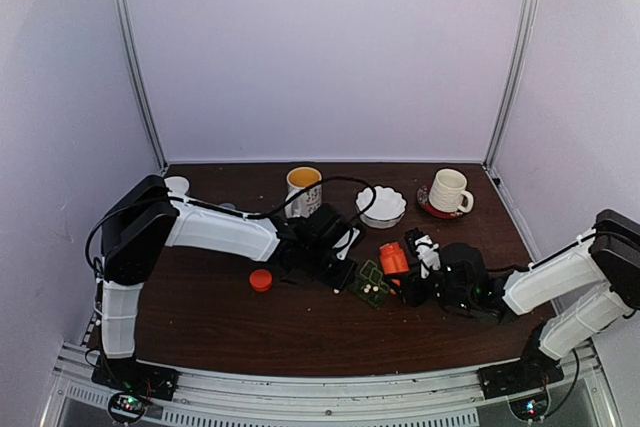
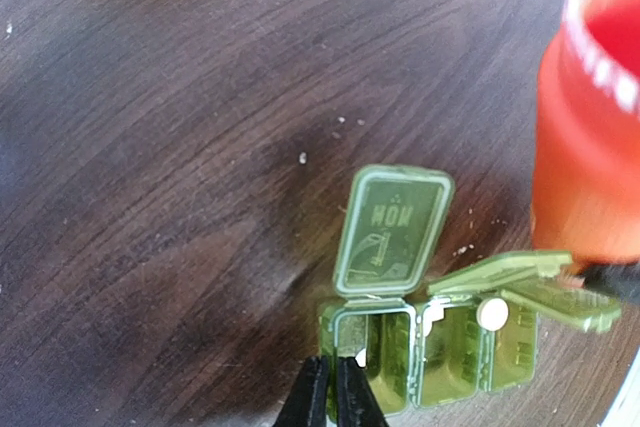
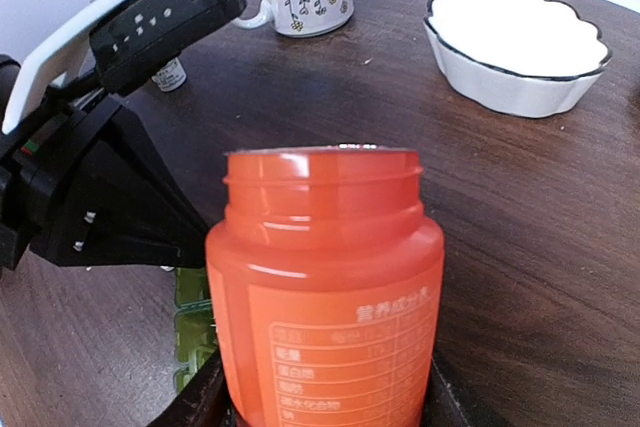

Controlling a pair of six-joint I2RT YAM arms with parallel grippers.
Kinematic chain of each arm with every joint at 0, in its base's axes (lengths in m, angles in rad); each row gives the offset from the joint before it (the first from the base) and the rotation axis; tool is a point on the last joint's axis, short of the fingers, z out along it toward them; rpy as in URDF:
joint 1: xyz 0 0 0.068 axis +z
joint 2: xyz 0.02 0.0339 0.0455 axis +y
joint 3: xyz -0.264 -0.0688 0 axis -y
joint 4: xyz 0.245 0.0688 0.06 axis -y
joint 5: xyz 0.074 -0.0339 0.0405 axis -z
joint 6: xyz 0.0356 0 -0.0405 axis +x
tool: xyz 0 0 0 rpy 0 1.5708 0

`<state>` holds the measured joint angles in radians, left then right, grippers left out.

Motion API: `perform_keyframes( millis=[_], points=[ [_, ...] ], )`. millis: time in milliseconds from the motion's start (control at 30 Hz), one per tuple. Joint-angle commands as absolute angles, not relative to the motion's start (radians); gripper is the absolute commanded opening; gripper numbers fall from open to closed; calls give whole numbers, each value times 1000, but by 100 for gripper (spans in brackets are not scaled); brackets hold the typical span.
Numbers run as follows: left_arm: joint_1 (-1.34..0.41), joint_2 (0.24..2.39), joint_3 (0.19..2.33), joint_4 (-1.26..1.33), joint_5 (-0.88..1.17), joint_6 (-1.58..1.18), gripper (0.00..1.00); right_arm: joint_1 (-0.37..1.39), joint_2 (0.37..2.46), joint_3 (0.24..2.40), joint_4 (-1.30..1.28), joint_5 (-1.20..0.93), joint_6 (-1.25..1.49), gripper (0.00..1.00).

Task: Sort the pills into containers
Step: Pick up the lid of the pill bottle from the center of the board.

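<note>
Fingers: left gripper (image 2: 330,392) pinched shut at the pill box (image 2: 455,352); right gripper (image 3: 320,407) clasped the open orange bottle (image 3: 325,277); overtilting could spill its contents.

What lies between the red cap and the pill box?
The left gripper, shut, its tips at the pill box, a little apart from the cap. The top view shows it.

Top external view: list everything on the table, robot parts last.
pill box: one, dark green, table centre
pills: few, white, in pill box
bottle: one, orange, in right gripper
cap: one, red, left of pill box
flowered mug: one, white, back centre
bowl: one, white, back centre
ribbed mug: one, cream, on saucer
saucer: one, red, back right
small bottle: one, white, back left
left gripper: one, black, shut at pill box
right gripper: one, black, gripping bottle
</note>
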<state>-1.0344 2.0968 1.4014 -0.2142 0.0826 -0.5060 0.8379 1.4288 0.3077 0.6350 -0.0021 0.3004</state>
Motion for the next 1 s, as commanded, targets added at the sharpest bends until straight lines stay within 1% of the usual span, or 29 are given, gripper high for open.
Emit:
perform_keyframes(
  millis=[0,233,433,600,800,967],
  points=[
    [-1033,2129,1429,-228,125,-495,7,802,1376,278,618,20,325,0],
    [-1018,2137,1456,-263,175,-499,15,782,1336,265,586,8,316,0],
    [-1017,2171,1531,-362,158,-483,17,777,1319,254,588,4,312,0],
    [-1019,2205,1587,-426,141,-482,11,773,1299,247,582,3,305,0],
    [-1018,2215,1599,-440,138,-483,10,769,1267,242,561,2,297,0],
    [-1018,2217,1615,-458,140,-480,5,767,1254,238,552,3,295,0]
  ],
)
